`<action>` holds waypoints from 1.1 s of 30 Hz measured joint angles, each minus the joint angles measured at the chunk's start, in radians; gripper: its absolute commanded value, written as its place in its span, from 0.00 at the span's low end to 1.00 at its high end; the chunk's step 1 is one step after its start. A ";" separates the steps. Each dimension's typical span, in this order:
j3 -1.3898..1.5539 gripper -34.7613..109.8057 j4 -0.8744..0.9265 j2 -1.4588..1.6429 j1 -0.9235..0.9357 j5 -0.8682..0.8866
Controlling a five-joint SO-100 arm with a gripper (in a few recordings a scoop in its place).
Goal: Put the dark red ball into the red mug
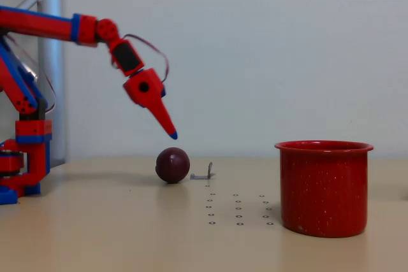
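Observation:
The dark red ball rests on the tan table, left of centre. The red mug stands upright at the right, nearer the camera, well apart from the ball. My red-and-blue gripper hangs just above the ball, pointing down and to the right, its blue tip a short gap over the ball's top. From this side view the fingers overlap into one pointed shape, so I cannot tell whether they are open or shut. Nothing is visibly held.
A small grey metal clip lies just right of the ball. A grid of small dark dots marks the table between ball and mug. The arm's base stands at the left edge.

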 measured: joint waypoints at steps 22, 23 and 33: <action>-0.147 0.55 0.028 -0.265 -0.121 0.132; -0.147 0.55 0.043 -0.265 -0.147 0.149; -0.147 0.55 0.130 -0.265 -0.279 0.242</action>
